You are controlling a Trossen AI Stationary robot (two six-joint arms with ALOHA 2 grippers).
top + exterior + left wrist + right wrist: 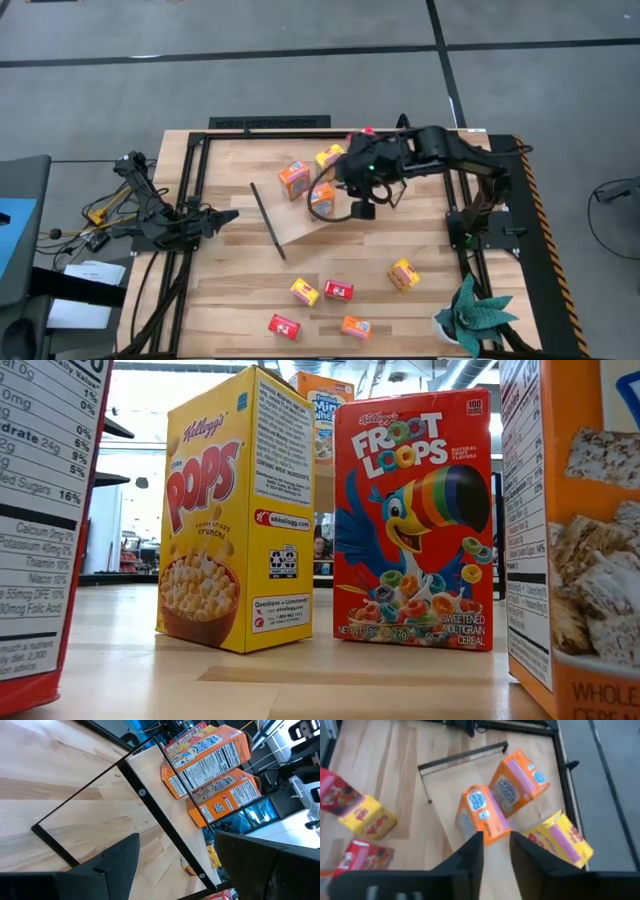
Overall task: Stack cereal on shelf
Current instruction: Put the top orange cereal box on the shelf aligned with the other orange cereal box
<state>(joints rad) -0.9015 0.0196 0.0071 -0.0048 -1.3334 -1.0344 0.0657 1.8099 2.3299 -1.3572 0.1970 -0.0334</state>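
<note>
The shelf (296,226), a light-wood board with a black rod frame (462,755), lies mid-table. Two orange cereal boxes (482,815) (517,780) and a yellow one (560,837) stand on their bases on it. My right gripper (496,852) hovers above the nearer orange box (322,198), open by a narrow gap with nothing between its fingers. My left gripper (190,870) waits level at the table's left side (220,215), open wide and empty, facing the shelf's frame (75,820) and the orange boxes (207,757).
Loose cereal boxes stand on the table's near part: yellow (305,291), red (338,290), red (284,326), orange (356,326), yellow (404,273). The low view shows a yellow box (225,510) and a red one (415,520) up close. A green plant (475,315) sits at the near right corner.
</note>
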